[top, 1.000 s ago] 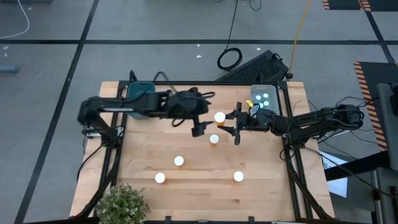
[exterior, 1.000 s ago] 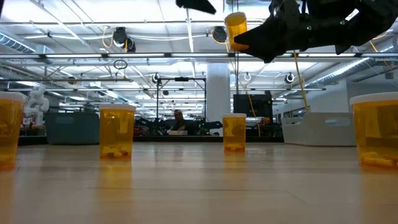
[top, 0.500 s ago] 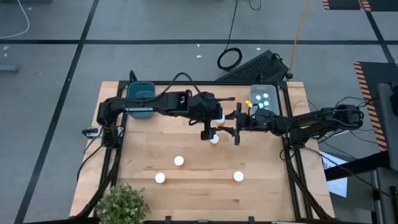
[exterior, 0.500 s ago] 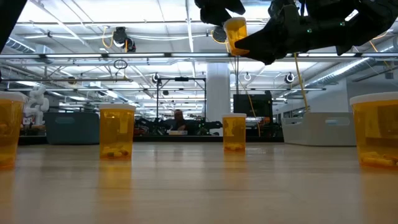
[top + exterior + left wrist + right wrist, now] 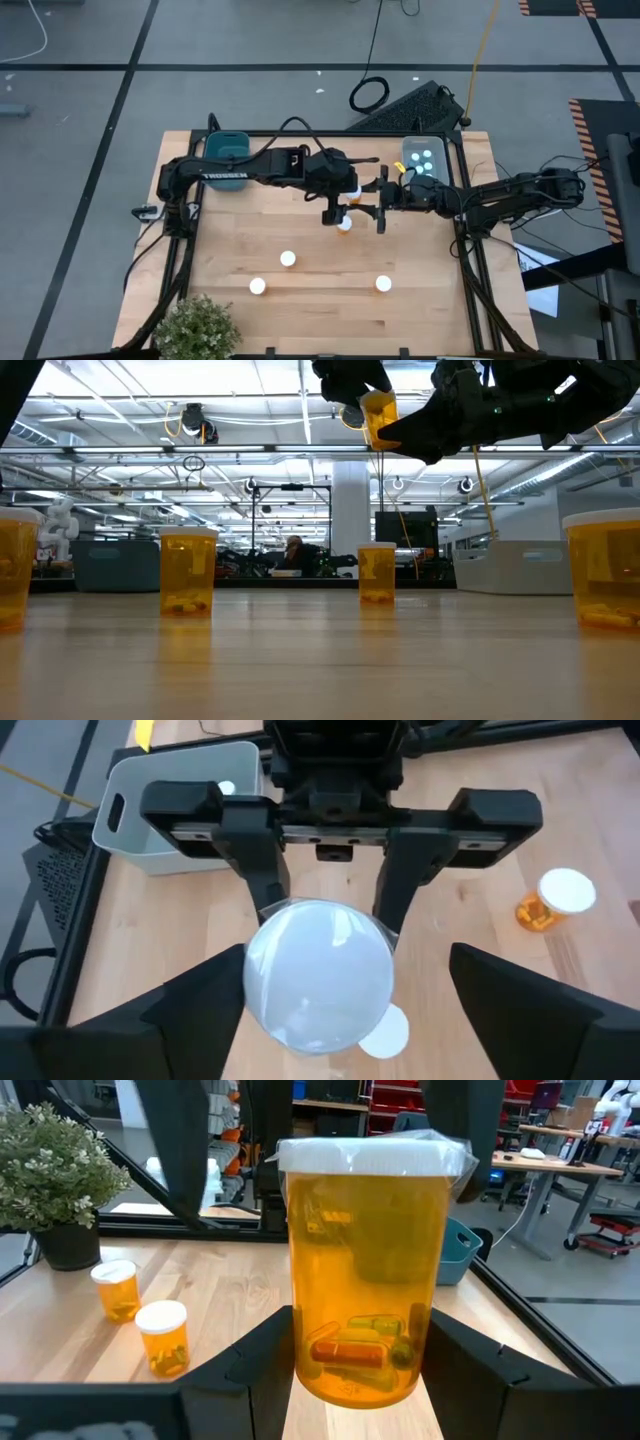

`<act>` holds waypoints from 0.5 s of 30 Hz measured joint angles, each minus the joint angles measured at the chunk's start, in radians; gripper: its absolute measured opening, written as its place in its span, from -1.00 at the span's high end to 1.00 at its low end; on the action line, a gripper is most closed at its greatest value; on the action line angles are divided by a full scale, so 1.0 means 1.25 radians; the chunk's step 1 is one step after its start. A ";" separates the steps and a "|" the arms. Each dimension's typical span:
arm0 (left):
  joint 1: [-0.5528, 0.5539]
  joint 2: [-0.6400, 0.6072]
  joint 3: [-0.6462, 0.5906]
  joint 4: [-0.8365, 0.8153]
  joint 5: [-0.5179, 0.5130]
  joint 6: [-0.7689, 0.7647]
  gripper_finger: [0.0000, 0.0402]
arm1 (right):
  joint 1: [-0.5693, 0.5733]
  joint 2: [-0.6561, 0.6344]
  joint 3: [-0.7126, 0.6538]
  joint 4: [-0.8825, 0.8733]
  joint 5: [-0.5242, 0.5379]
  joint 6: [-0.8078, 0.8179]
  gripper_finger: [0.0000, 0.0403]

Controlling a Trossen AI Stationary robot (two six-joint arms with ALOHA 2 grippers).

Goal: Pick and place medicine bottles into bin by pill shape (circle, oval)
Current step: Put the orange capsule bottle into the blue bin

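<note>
An orange medicine bottle [image 5: 355, 1270] with a white cap [image 5: 318, 972] and oval capsules inside hangs over the table's middle, with my right gripper [image 5: 355, 1380] shut on it. My left gripper [image 5: 345, 1005] stands open right above it, one finger on either side of the cap, apart from it. In the high view my left gripper [image 5: 338, 205] hides part of this bottle, and my right gripper [image 5: 362, 200] is beside it. Several more orange bottles stand on their bases on the table, the nearest [image 5: 344, 224] just below the grippers. My right gripper pinches the bottle's lower body [image 5: 300, 1365] between its two fingers, one on each side. The fingers come level from the table's right. The bottle stands upright, cap up, lifted clear of the table [image 5: 379, 415].
A teal bin [image 5: 228, 148] sits at the far left corner. A white bin [image 5: 424, 158] with capped bottles in it sits at the far right. Three bottles [image 5: 288, 259] [image 5: 257, 286] [image 5: 383, 284] stand toward the near edge. A potted plant [image 5: 195, 325] fills the near left corner.
My left gripper has gone toward the table's right and down, and now stands over the cap of the bottle that my right gripper holds. The bottle has stayed upright in the same place.
</note>
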 joint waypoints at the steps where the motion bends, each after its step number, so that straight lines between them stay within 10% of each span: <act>1: 0.000 0.000 0.000 0.001 -0.001 -0.001 -0.67 | 0.000 0.000 0.000 0.000 0.000 0.000 0.10; 15: 0.006 0.000 0.000 -0.002 -0.042 -0.018 -0.09 | 0.000 0.000 0.000 -0.007 0.002 -0.003 0.10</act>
